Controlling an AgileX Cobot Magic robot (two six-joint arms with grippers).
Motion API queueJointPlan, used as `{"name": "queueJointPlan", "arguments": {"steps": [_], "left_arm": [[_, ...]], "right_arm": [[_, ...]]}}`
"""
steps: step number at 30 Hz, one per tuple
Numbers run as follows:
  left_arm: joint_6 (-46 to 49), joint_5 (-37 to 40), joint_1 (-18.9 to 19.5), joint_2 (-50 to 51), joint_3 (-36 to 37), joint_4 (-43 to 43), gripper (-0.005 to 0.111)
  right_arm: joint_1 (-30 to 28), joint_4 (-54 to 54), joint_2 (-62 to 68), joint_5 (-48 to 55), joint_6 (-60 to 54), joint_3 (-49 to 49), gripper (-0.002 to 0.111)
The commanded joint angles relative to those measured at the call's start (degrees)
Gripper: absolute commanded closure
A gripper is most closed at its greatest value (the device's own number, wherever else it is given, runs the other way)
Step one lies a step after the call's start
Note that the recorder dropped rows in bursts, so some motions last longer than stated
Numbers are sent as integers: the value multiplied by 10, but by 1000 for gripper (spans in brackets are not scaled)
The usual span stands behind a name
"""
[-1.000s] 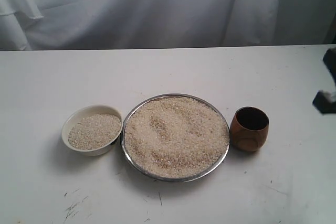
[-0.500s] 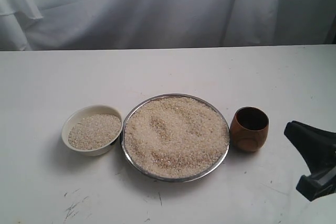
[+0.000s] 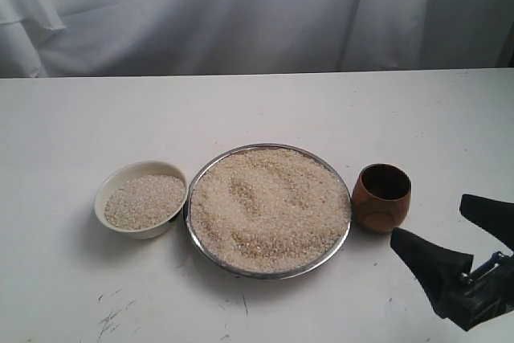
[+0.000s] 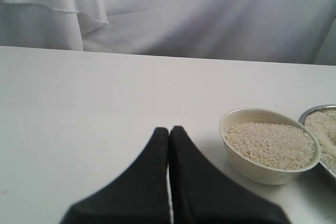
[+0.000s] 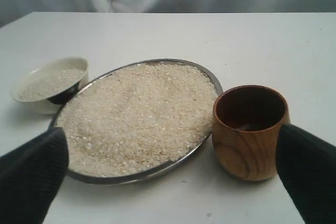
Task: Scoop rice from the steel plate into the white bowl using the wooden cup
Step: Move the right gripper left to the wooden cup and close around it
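The steel plate (image 3: 266,275) lies mid-table, heaped with rice (image 3: 269,210). Left of it stands the white bowl (image 3: 107,189), partly filled with rice (image 3: 144,201). The wooden cup (image 3: 382,201) stands upright and empty against the plate's right rim. My right gripper (image 3: 428,218) is open, well above the table, short of the cup, in front and to the right of the cup, not touching it. In the right wrist view its fingers (image 5: 37,169) flank the plate (image 5: 137,174) and the cup (image 5: 249,142). The left gripper (image 4: 169,129) is shut and empty, near the bowl (image 4: 262,171); the exterior view does not show it.
The white table (image 3: 257,110) reaches back to a white cloth backdrop (image 3: 241,14). Dark scuff marks (image 3: 112,315) lie near the front left edge. The plate's rim (image 4: 316,110) shows beside the bowl in the left wrist view.
The right gripper has come in from the right edge, dropping lower and moving left toward the wooden cup. Plate, bowl and cup have not moved.
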Motion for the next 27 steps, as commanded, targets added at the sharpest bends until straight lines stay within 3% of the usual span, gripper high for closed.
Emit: {"name": "queueJointPlan", "arguments": {"steps": [1,6,11,18,27], "left_arm": [[-2,-4,-1,-3,3,0,107],[-2,-4,-1,-3,3,0,107],[-2,-4,-1,-3,3,0,107],[-2,-4,-1,-3,3,0,107],[-2,-4,-1,-3,3,0,107]], "right_arm": [[1,27,3,7,-124,-2,3],[1,97,59,9,-175,-2,3],[1,139,190,-96,-245,-19,3],[1,106,404,-198,-257,-105,3],[1,90,523,-198,-265,-157,3]]}}
